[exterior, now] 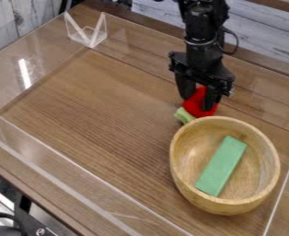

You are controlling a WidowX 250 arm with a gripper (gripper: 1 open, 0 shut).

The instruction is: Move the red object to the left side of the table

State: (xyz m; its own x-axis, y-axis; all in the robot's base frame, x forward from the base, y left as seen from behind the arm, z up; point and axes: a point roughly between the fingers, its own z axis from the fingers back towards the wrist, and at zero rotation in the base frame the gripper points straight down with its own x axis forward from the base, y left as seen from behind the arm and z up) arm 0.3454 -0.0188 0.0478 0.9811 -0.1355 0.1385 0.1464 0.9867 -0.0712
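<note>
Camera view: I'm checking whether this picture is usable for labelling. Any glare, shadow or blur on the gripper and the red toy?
Camera view: soft, low-detail image; the gripper is dark, its two fingers easy to tell apart; the red toy is partly covered by it; a pale sheen lies on the wooden tabletop.

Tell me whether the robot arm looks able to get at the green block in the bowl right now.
Probably yes: the block lies in the open-topped bowl with nothing over it, though the gripper is busy around the red toy.
</note>
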